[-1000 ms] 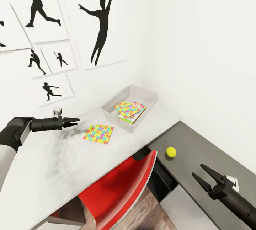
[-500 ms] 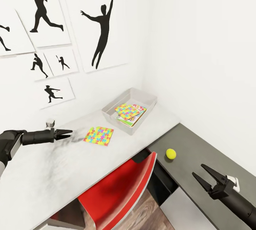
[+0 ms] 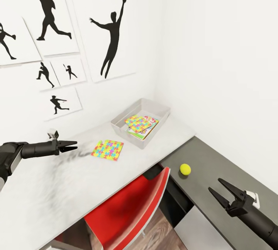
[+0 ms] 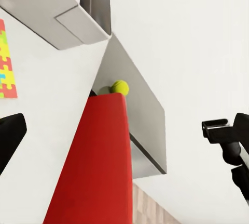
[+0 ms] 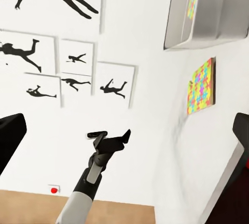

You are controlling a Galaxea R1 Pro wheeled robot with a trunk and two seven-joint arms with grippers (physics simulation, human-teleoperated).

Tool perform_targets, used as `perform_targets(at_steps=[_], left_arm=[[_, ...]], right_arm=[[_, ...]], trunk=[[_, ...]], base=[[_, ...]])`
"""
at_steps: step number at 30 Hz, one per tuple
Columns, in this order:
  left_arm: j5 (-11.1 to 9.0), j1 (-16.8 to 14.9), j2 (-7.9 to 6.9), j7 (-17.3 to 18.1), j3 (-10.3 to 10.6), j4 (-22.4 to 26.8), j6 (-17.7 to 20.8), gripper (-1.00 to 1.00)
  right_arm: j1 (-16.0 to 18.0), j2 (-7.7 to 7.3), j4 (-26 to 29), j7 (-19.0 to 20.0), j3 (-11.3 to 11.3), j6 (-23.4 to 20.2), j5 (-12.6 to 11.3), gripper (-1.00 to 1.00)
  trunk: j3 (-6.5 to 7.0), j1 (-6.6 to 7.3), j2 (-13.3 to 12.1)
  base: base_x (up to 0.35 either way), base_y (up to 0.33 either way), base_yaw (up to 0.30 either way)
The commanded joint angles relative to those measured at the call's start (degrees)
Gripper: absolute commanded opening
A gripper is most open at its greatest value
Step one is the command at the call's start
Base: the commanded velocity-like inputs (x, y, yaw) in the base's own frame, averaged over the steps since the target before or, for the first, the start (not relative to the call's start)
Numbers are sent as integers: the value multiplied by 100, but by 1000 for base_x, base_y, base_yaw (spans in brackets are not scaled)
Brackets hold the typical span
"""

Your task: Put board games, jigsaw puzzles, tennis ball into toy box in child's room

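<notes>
A pale grey toy box [image 3: 141,120] sits on the worktop [image 3: 77,176] against the wall corner, already holding one jigsaw square and game boxes. Just beside the toy box lies a second jigsaw puzzle [image 3: 107,150], likely next, and beyond it hovers the left hand [image 3: 72,145], empty, fingers widely parted. The tennis ball [image 3: 185,169] rests apart from the toy box on the lower dark section; the right hand [image 3: 220,190], near the ball, is empty and spread wide.

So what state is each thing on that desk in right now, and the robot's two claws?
toy box: lidless, holding one jigsaw and printed boxes
loose jigsaw puzzle: flat on the pale top, outside the box
tennis ball: resting on the dark section
left tool: open, empty
right tool: open, empty
</notes>
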State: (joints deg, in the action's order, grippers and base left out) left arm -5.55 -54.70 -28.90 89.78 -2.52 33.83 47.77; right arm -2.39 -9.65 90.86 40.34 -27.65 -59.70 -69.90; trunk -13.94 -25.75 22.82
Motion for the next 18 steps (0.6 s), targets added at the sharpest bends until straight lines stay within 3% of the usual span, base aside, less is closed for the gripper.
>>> perform_targets(at_steps=[1,18], left_arm=[[4,1,5,22,4,1,59,100],[4,24,11,22,6,-8,33,100]], right_arm=[[2,-1,2,26,-4,-20,21,100],[-4,5,2,17,-2,-16,29,100]], trunk=[[1,-4,10],[163,-4,10]], base=[[0,0,0],[0,0,0]])
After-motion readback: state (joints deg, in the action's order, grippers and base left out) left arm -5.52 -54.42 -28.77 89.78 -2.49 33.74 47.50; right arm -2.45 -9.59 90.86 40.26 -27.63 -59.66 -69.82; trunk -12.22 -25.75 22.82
